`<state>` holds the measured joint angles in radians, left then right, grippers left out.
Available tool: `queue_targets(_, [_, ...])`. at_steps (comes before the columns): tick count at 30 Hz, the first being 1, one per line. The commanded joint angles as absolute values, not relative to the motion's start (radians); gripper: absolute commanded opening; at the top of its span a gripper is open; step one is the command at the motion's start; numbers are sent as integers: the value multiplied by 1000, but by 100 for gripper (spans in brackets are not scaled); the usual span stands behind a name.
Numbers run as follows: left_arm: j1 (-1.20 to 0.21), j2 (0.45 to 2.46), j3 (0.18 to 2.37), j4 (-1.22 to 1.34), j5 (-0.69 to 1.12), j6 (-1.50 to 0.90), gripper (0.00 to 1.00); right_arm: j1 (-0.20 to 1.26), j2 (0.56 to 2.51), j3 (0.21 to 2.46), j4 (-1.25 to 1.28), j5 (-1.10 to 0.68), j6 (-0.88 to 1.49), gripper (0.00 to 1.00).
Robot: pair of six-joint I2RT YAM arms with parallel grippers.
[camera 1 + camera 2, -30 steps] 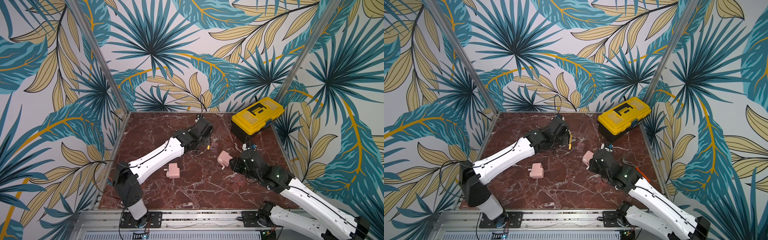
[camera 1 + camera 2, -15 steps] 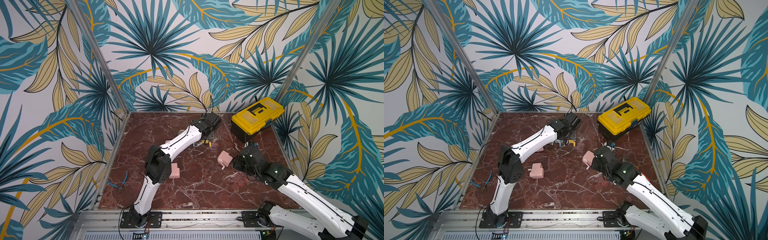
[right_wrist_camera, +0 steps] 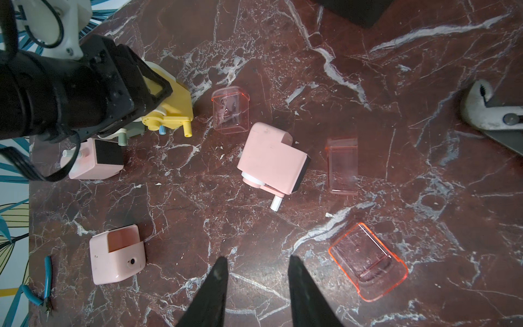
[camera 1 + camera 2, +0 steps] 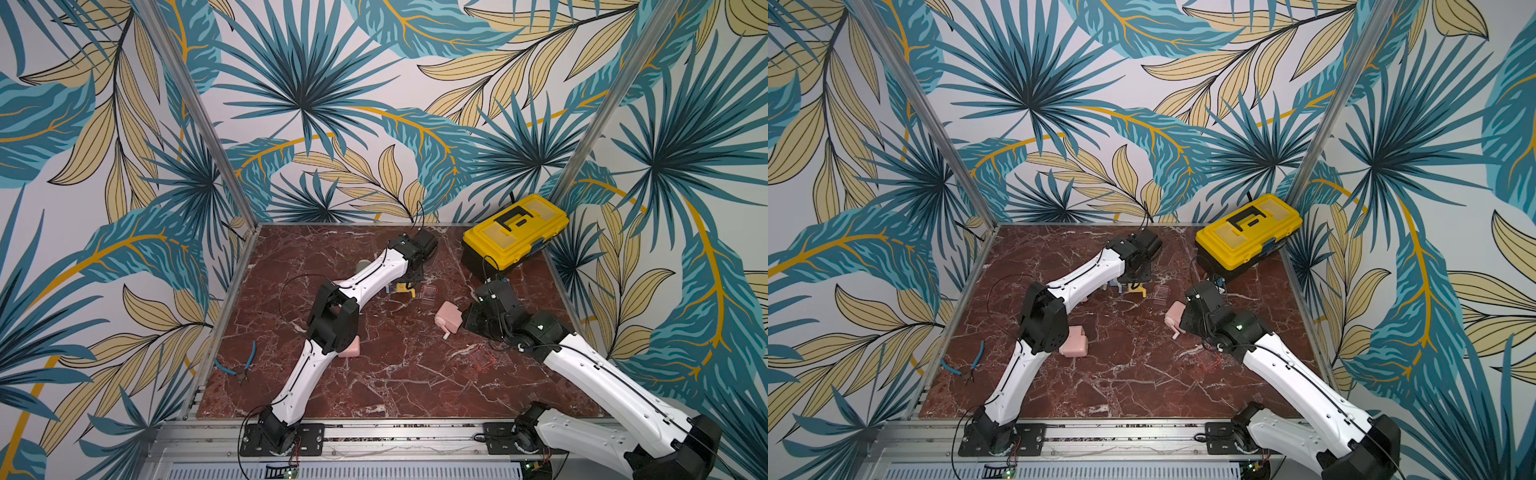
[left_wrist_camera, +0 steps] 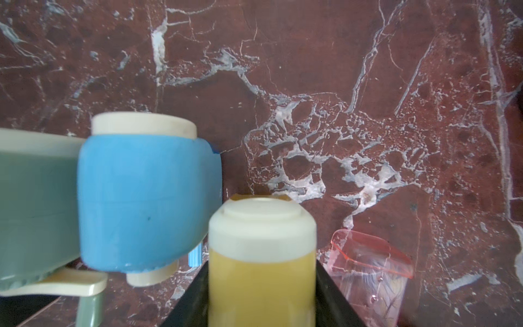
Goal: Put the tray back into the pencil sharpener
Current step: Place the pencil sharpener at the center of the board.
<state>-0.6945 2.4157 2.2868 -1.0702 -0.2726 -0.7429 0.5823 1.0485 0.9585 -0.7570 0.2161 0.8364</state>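
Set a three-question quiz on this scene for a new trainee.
1. Count: how many clear trays lie loose on the table in the right wrist view?
2. True or false: the right gripper holds a tray.
3. Pick one: the left gripper has its fingers on either side of which sharpener: A pink, B yellow, C black?
Key: 1 three; 2 false, its jaws are open and empty; 3 B.
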Motion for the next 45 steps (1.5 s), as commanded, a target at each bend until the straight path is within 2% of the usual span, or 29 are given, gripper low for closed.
queue_targets(1, [-691, 2449, 2351, -1073, -285, -716, 0, 572, 1057, 974, -761, 195, 820, 38])
queue_targets(6, [-688, 2481, 2378, -1073, -289, -698, 0, 565, 1079, 982, -750, 172, 813, 38])
queue_targets(8, [-684, 2493, 2386, -1073, -283, -694, 4, 564, 1085, 982, -746, 161, 809, 38])
queue_targets(12, [-684, 2502, 2396, -1072, -264, -683, 35, 561, 1088, 982, -744, 149, 804, 39])
queue_targets(16, [-684, 2500, 2394, -1073, -265, -674, 56, 558, 1082, 977, -744, 147, 802, 40])
queue_targets(19, [-685, 2497, 2394, -1072, -265, -667, 76, 556, 1080, 974, -744, 143, 801, 40])
queue_targets(20, [-685, 2496, 2396, -1073, -264, -664, 78, 556, 1078, 973, -741, 142, 801, 41])
queue_targets(25, [-686, 2480, 2403, -1072, -260, -654, 83, 553, 1065, 963, -741, 141, 804, 41])
queue_targets(33, [-716, 2396, 2406, -1072, -284, -621, 83, 551, 1039, 954, -750, 150, 795, 41])
queue_targets(36, [-730, 2296, 2376, -1070, -329, -588, 82, 550, 1031, 955, -752, 147, 775, 41])
queue_targets(42, [-733, 2094, 2156, -1069, -439, -522, 82, 549, 1030, 962, -763, 129, 704, 42])
queue_targets(45, [-730, 1984, 2003, -1061, -474, -498, 89, 549, 1044, 968, -778, 104, 679, 43])
